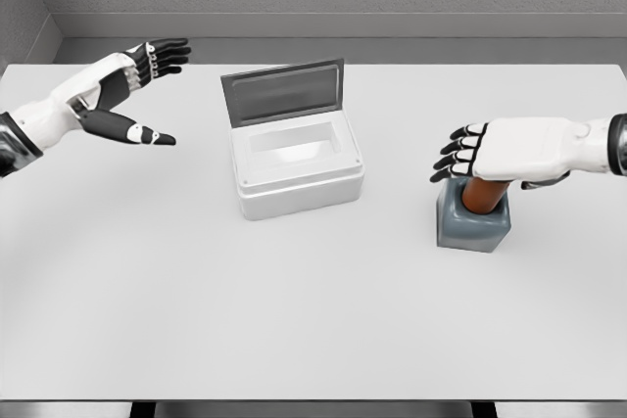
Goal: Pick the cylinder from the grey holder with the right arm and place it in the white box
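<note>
Head view only is offered, so everything is read from it. On the white table [313,320] the grey holder [474,220] is seen at the right, with the cylinder [484,193] standing upright in its socket; only a short brown-orange stretch of it shows between the holder's rim and the palm above. The right hand [500,152] is laid over the top of the cylinder, its dark fingertips [453,156] stretched out flat toward the left and not curled, so nothing is gripped yet; whether the palm touches the cylinder's top cannot be told. The white box [294,168] is set well apart to the left, near the table's middle, its grey lid [284,93] tilted back and its cavity open. The left hand [127,95] is held relaxed and spread at the far left, holding nothing.

The cylinder is judged rigid, smooth-sided and fairly light, hence likely to slip under a loose grip. Hold is best taken on the exposed side wall just above the holder, thumb opposed to fingers, and the lift made straight up so the socket is cleared.
</note>
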